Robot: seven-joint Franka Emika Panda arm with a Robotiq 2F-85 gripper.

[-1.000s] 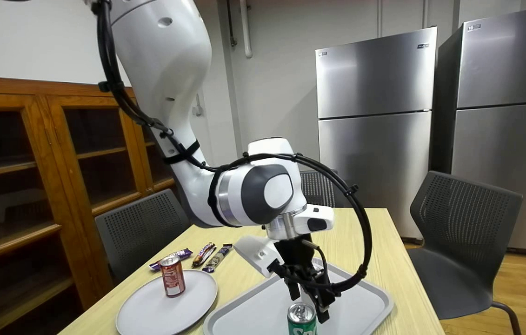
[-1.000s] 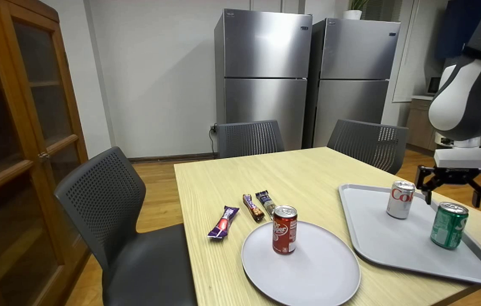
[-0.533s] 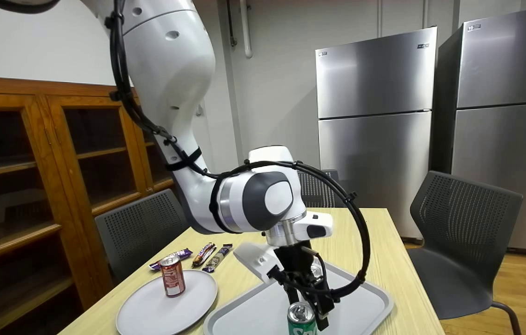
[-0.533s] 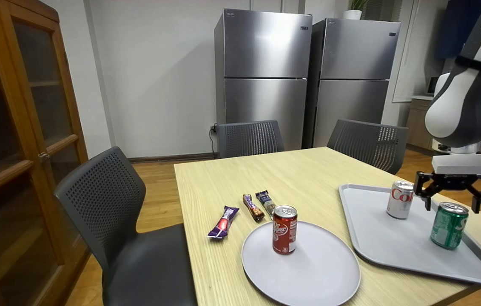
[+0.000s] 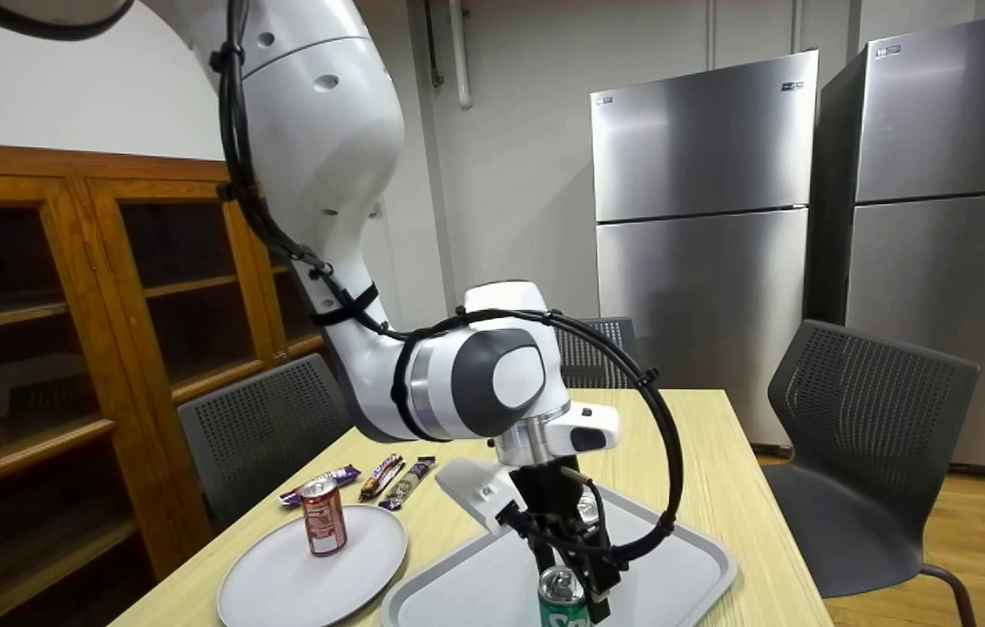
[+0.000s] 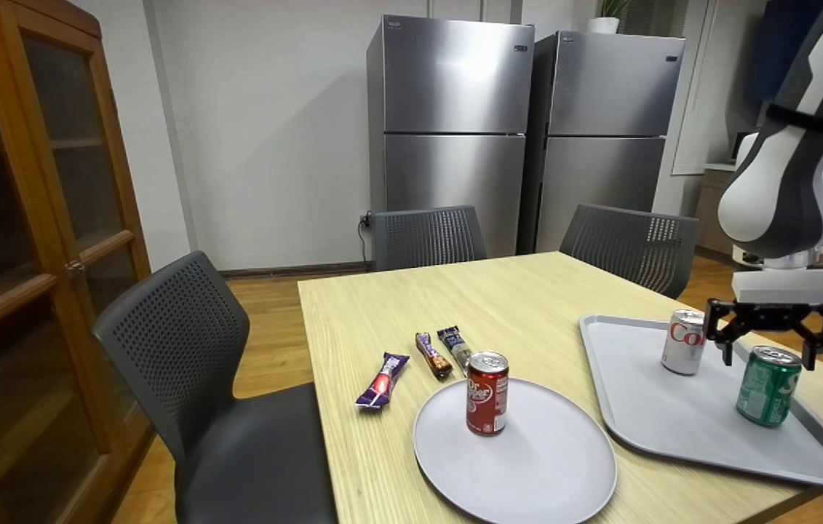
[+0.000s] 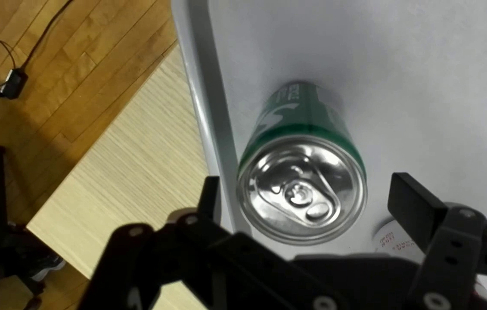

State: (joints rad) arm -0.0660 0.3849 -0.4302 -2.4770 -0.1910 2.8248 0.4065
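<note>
My gripper (image 7: 305, 196) is open and empty in the wrist view, its two black fingers apart on either side of a green can's silver lid. The green can (image 7: 301, 114) stands upright on a grey tray (image 7: 441, 86) near its edge. In an exterior view the gripper (image 6: 768, 356) is at the height of the green can's (image 6: 766, 397) top; contact is not visible. A white cola can (image 6: 682, 349) stands on the tray (image 6: 673, 415) close by; the right finger partly hides this white can (image 7: 392, 239) in the wrist view. The green can (image 5: 563, 603) is cut off in an exterior view.
A red soda can (image 6: 486, 400) stands on a round grey plate (image 6: 549, 466). Three wrapped bars, among them a purple bar (image 6: 382, 380), lie behind the plate. Dark chairs (image 5: 866, 461) surround the wooden table (image 6: 527, 298). A wooden cabinet (image 5: 100, 348) stands at one side.
My gripper has come down toward the green can and shifted slightly left in both exterior views. Its fingers stay open. The cans, tray and plate have not moved.
</note>
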